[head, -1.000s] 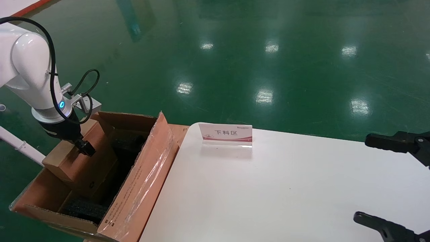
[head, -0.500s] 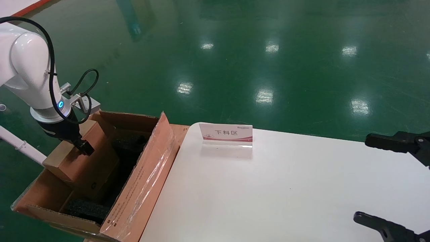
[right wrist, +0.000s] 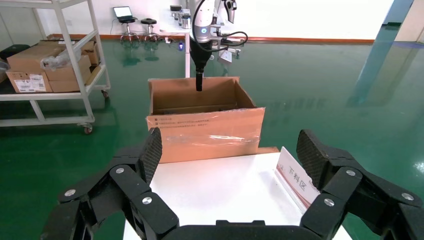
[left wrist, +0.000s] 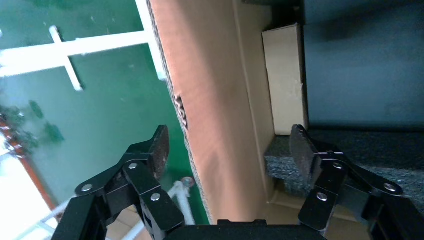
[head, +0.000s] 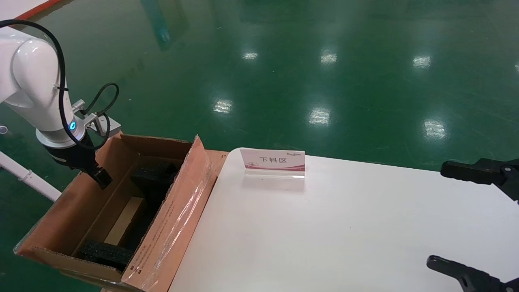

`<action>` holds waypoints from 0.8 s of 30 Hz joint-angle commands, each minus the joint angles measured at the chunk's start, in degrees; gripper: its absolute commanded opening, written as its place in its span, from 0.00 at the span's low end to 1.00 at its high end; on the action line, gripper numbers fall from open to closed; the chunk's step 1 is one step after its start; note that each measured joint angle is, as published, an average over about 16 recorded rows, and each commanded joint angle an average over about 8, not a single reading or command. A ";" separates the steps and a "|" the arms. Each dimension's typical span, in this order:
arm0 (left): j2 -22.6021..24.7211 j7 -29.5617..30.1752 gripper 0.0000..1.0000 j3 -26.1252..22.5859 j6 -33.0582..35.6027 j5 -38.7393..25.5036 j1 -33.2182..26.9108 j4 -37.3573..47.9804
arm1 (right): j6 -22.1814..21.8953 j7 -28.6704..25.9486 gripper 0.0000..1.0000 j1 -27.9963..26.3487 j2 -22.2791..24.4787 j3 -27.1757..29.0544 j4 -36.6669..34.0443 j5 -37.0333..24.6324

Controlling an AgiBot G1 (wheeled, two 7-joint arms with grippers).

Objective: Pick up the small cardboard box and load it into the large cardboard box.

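Observation:
The large cardboard box (head: 172, 219) stands open at the table's left end, with black foam (head: 153, 173) inside. It also shows in the right wrist view (right wrist: 205, 132). A pale brown face low between the foam pieces looks like the small cardboard box (head: 123, 219), also seen in the left wrist view (left wrist: 285, 75). My left gripper (head: 101, 178) is open and empty above the large box's left flap (left wrist: 210, 100), and its jaws straddle that flap's edge. My right gripper (head: 436, 214) is open and empty over the table's right end.
A white table (head: 324, 227) carries a small standing sign (head: 272, 161) near its far edge. A green floor surrounds it. The right wrist view shows a shelf cart with cartons (right wrist: 50, 65) far behind the large box.
The small box was held at the left flap's level by my left gripper. It has now dropped down inside the large box, and the left gripper is open and empty.

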State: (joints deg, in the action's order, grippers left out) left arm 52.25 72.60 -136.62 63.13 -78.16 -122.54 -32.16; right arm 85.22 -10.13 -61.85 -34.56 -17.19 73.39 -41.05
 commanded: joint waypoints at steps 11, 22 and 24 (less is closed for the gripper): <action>-6.13 -3.54 1.00 2.30 -9.57 -1.16 -6.96 -14.85 | 0.01 0.02 1.00 -0.02 0.00 -0.04 -0.03 0.02; -20.49 -13.03 1.00 7.95 -20.48 3.65 -12.92 -35.57 | 0.00 0.04 1.00 -0.03 0.02 -0.07 -0.03 0.04; -21.50 -14.72 1.00 8.50 -20.88 4.50 -12.97 -36.67 | 0.00 0.04 1.00 -0.03 0.02 -0.07 -0.03 0.04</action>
State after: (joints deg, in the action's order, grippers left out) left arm 31.89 58.73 -128.69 43.13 -74.44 -135.39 -67.60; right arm 85.22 -10.08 -61.88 -34.55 -17.26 73.36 -41.01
